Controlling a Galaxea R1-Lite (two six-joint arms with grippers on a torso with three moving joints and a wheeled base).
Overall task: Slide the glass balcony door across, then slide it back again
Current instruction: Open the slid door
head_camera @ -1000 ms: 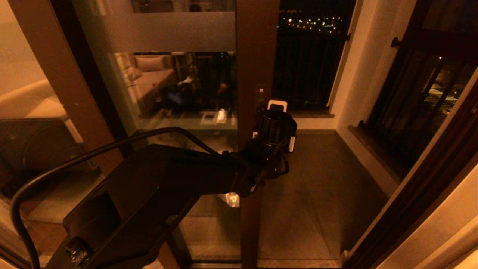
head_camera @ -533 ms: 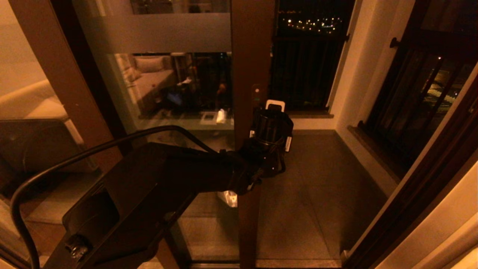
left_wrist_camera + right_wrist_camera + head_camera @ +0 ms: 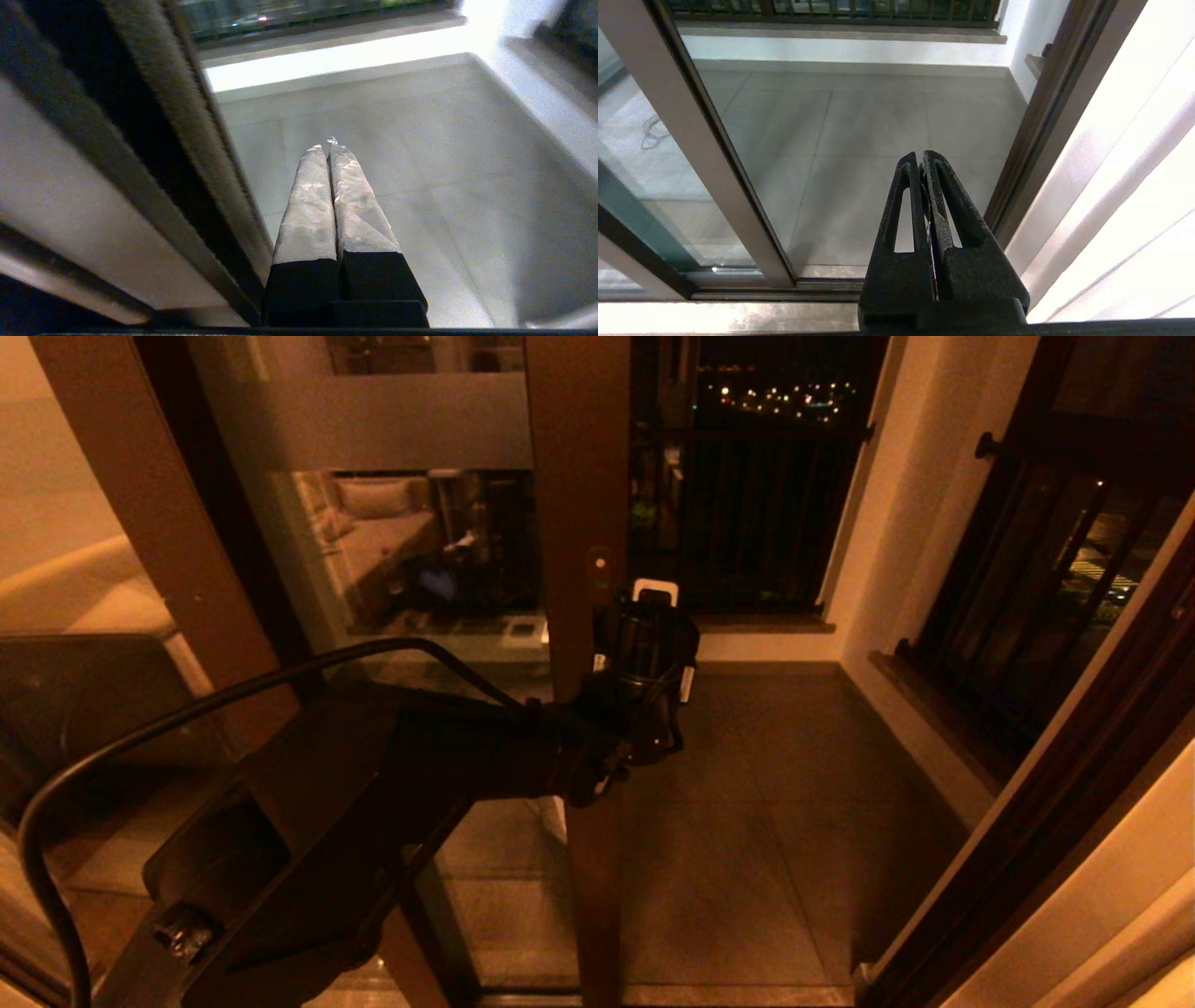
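Observation:
The glass balcony door fills the left half of the head view, with a broad frosted band across the pane and a dark brown edge stile. My left gripper is shut and empty, lying right against the open side of that stile at latch height. In the left wrist view the shut left gripper points at the balcony floor, with the door's edge close alongside it. My right gripper is shut and empty, held low before the opening, with the door's stile off to one side; it does not show in the head view.
Through the opening lie the tiled balcony floor and black-barred railings at the back and the right. The brown door jamb bounds the opening on the right. A black cable arcs over my left arm.
The door's edge stile has slid to the left and my left gripper has moved left with it. The opening onto the balcony has widened.

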